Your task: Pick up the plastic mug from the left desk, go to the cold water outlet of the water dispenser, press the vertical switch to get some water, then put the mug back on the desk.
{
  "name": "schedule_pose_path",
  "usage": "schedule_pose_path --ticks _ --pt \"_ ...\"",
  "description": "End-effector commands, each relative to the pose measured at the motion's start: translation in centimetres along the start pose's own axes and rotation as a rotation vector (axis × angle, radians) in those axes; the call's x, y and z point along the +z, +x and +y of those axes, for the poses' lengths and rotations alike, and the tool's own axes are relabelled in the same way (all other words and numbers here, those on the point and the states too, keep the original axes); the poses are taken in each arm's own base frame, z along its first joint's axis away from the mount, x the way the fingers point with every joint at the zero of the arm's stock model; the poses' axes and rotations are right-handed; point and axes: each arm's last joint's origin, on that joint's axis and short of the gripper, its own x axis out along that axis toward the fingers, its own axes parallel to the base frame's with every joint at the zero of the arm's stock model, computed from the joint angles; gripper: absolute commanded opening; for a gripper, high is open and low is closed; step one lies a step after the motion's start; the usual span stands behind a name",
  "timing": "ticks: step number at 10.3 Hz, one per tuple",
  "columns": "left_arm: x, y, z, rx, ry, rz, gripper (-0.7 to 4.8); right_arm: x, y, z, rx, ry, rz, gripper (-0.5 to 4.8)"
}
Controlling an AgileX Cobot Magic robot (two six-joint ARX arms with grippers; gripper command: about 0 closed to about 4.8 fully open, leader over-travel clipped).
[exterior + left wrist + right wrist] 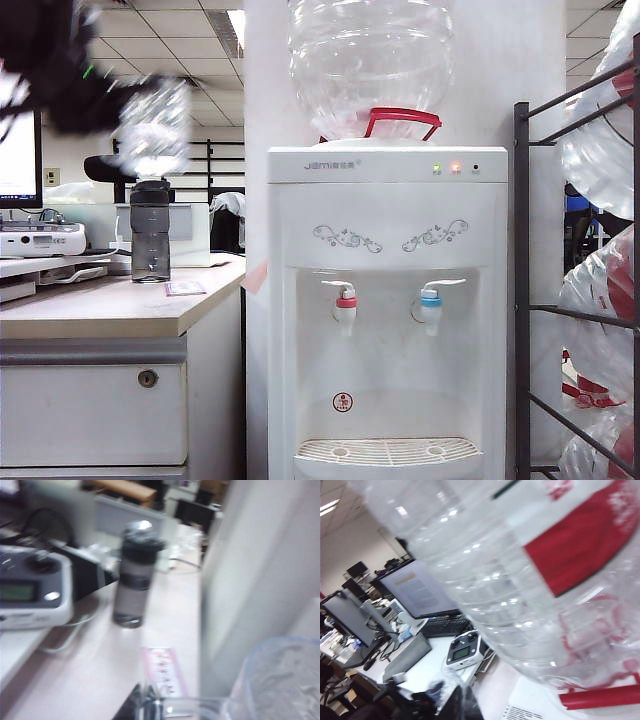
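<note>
Left end effector (125, 100) raised at upper left above the table (110, 305), closed on the plastic mug (152, 125), mug airborne over grey bottle (150, 232), water dispenser (385, 300) right, cold water outlet (431, 303) untouched, right end effector unseen, closed and empty.

Black, motion-blurred left arm (60, 70) with a small green mark.

The plastic mug (152, 128), clear with a faceted wall, is suspended upright and motion-blurred above the left desk (110, 312), which has a beige top and grey drawer front. The cold water outlet (431, 303), blue-collared, sits right of centre on the white water dispenser (386, 205).
</note>
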Motion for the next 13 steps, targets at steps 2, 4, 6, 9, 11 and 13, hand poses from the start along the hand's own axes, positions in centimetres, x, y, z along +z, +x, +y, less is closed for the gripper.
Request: schedule_pose_path --ticks 2,4,6,9,11,13 --pt "-7.7 5.1 2.8 -0.010 -0.016 0.006 -0.07 -0.5 0.3 1.8 0.045 -0.060 0.024 -0.05" --pt "-10.0 5.9 3.1 -0.009 -0.017 0.003 -0.07 -0.6 0.3 1.7 0.041 -0.058 0.025 -0.05" --pt "-12.2 6.5 3.6 0.042 -0.011 0.017 -0.07 -0.6 0.3 1.8 0.044 -0.057 0.028 -0.05" --pt "-14.3 7.0 4.1 0.061 -0.014 0.000 -0.07 -0.7 0.3 1.7 0.053 -0.053 0.041 -0.05" --pt "-14.8 7.1 4.1 0.057 -0.009 0.016 -0.07 -0.7 0.3 1.7 0.053 -0.056 0.040 -0.05" --pt "-14.9 7.1 4.0 0.035 -0.009 0.027 0.52 -0.7 0.4 1.7 0.052 -0.055 0.042 -0.05"
